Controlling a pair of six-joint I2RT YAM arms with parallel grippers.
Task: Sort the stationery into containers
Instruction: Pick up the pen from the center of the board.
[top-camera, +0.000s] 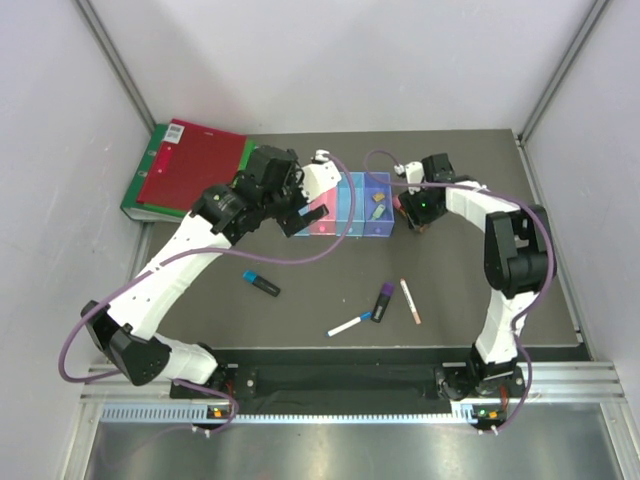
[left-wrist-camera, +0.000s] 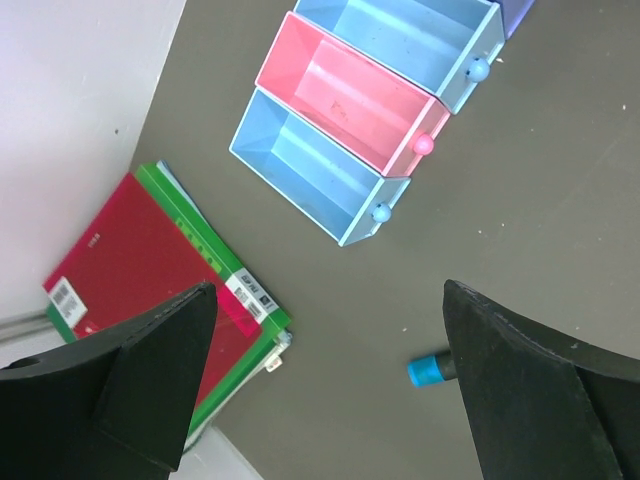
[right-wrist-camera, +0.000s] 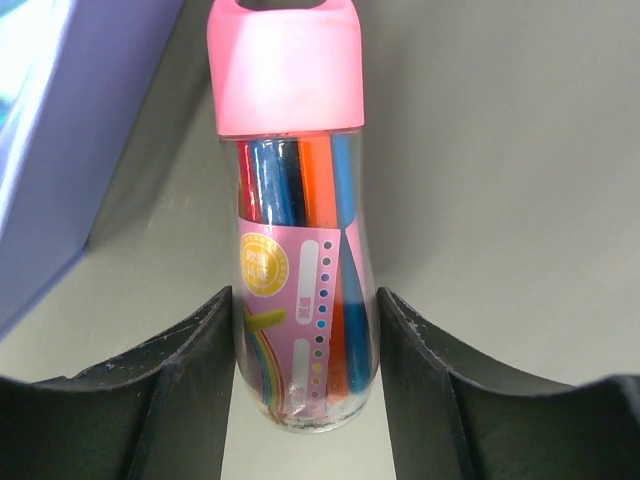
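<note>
Here the right fingers (right-wrist-camera: 180, 390) pinch the pink-capped bottle (right-wrist-camera: 295, 250), its cap jutting beyond their tips. The left fingers (left-wrist-camera: 150, 370) stand spread wide above the desk (left-wrist-camera: 520, 200), the row of bins (left-wrist-camera: 340, 100) ahead of them, a blue-capped highlighter (left-wrist-camera: 428, 370) beside one.

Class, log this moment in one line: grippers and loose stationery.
left gripper open, empty | right gripper shut on pink-capped bottle | loose: blue-black highlighter, purple-black highlighter, white pen, pinkish pen
</note>
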